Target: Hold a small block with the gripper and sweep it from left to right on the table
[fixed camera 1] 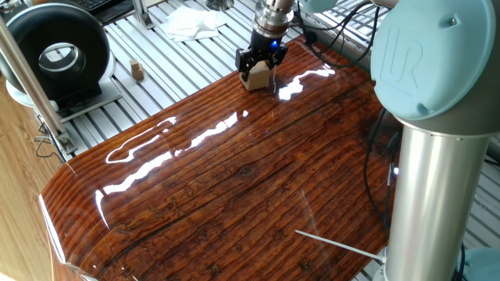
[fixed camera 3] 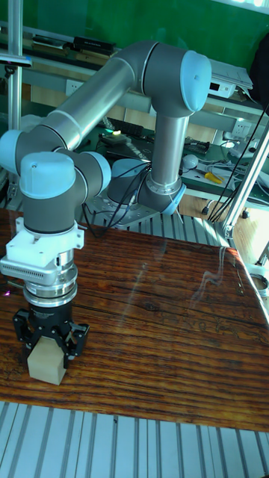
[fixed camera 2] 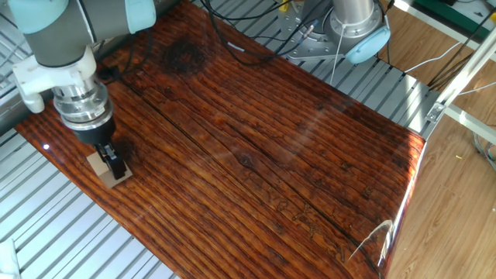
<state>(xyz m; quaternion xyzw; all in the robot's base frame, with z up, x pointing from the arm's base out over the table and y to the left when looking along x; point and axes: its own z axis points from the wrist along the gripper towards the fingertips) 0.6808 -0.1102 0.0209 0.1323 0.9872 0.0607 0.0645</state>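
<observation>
**Block clamped at the board's edge**

The gripper [fixed camera 3: 49, 345] has its two black fingers [fixed camera 2: 115, 164] closed on the small block [fixed camera 3: 46, 364], one on each side. Under the fingers, the block rests on the table [fixed camera 2: 256, 147], close to its long edge. Above them rises the silver wrist [fixed camera 2: 80, 107]. Beyond that edge lies the slatted aluminium surface [fixed camera 1: 176, 62], where a tiny brown piece [fixed camera 1: 137, 71] stands well apart.
</observation>
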